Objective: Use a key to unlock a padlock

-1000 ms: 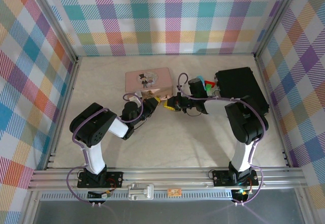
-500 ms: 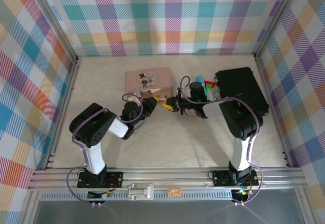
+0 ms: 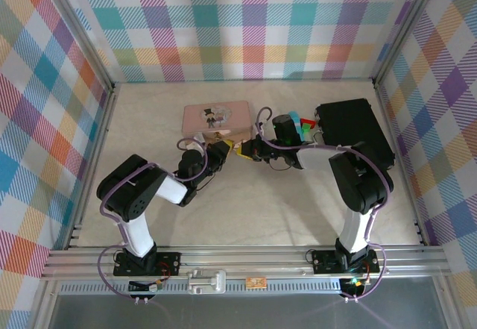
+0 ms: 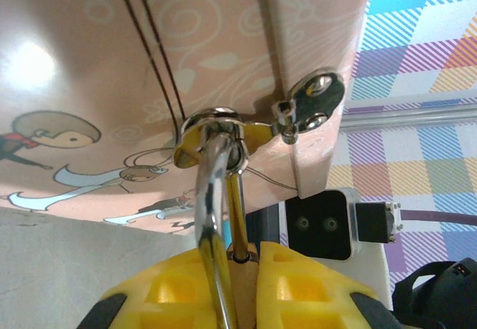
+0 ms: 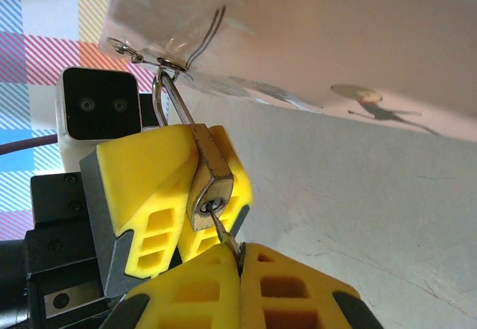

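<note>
Small brass padlock (image 5: 211,187) — blocky body, thin shiny silver shackle (image 5: 165,94) — hung from a polished metal hasp ring (image 4: 216,124) on the glossy pink tin (image 3: 216,118) with cartoon print, which sat on the matte beige counter (image 3: 246,210). Left tool (image 4: 232,288) was closed on the padlock body, its hollow-celled yellow pads (image 5: 141,187) clamping both sides. Right tool (image 5: 240,284) was fully closed, pinching the thin silvery key (image 5: 226,238) between its own yellow pads. The key's tip met the keyhole in the padlock's end face — depth couldn't be told. Both tools sat nose to nose by the tin's front right corner.
</note>
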{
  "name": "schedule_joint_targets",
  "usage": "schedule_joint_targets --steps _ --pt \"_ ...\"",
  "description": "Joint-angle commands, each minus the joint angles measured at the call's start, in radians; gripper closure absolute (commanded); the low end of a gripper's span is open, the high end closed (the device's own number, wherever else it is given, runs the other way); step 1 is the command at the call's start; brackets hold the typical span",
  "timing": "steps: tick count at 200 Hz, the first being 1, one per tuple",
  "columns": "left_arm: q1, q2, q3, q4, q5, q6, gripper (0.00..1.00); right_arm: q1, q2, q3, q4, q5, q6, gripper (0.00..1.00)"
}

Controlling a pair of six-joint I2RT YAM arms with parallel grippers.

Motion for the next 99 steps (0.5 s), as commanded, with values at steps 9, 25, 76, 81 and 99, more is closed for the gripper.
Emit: schedule_joint_targets --steps 9,25,76,81,99 --pt "-0.077 -0.066 -0.023 0.104 0.178 0.025 1.00 -0.025 0.036 0.075 0.015 0.016 -0.013 1.00" --pt "-0.076 -0.065 -0.027 0.102 0.186 0.052 1.00 -0.038 0.055 0.087 0.018 -0.021 0.039 1.00" --pt "-0.070 -0.052 0.002 0.104 0.254 0.125 1.00 -0.048 0.089 0.114 0.025 -0.079 0.189 1.00" --pt "-0.068 -0.052 0.005 0.104 0.263 0.131 1.00 -0.050 0.088 0.118 0.005 -0.073 0.182 1.00" --pt "-0.060 -0.054 0.012 0.104 0.305 0.137 1.00 -0.069 0.090 0.132 -0.051 -0.058 0.138 1.00"
